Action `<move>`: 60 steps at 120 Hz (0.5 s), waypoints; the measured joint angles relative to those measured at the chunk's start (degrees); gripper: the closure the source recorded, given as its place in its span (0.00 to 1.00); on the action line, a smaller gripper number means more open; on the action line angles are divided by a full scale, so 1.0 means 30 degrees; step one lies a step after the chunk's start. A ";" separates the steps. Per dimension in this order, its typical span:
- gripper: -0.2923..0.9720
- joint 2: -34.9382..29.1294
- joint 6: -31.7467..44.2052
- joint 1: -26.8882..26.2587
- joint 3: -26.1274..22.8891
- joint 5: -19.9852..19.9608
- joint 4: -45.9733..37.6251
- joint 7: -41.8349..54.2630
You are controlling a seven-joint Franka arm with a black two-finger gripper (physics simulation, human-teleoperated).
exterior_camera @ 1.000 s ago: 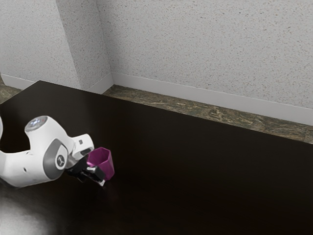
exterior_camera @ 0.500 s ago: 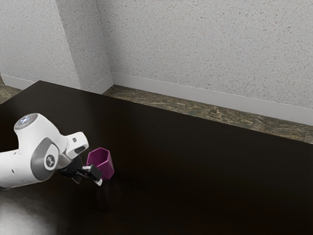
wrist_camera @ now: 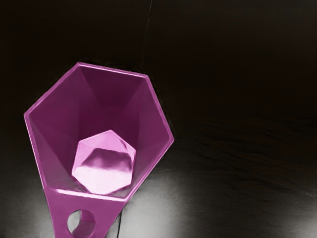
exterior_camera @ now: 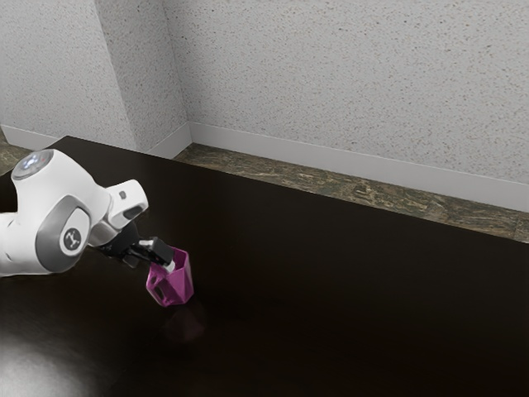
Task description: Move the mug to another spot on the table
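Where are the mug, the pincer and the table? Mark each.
mug (exterior_camera: 173,285), exterior view, on its purple outer wall.
pincer (exterior_camera: 164,258), exterior view, midway between its fingertips, at the mug's rim.
table (exterior_camera: 355,281), exterior view, on a bare dark stretch of its top.

The white arm (exterior_camera: 37,248) comes in low from the exterior view's left, its big rounded elbow joint (exterior_camera: 58,217) raised above the forearm and its grey-banded side turned toward me. From there the white wrist (exterior_camera: 124,207) slopes down toward the exterior view's right and ends in the black gripper (exterior_camera: 161,260), which is tipped at an angle rather than pointing straight down. Its fingers stand by the mug's handle side and, as far as I can make out from here, do not pinch the wall of the mug (exterior_camera: 172,285) at its rim.
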 joint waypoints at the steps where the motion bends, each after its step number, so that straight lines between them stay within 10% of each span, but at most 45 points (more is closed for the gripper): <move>1: 0.23 0.0004 -0.0092 0.0063 0.0003 0.0197 0.0178 -0.0035; 60: 0.23 0.6869 -0.9830 0.0788 0.1621 0.5701 1.5527 -0.1543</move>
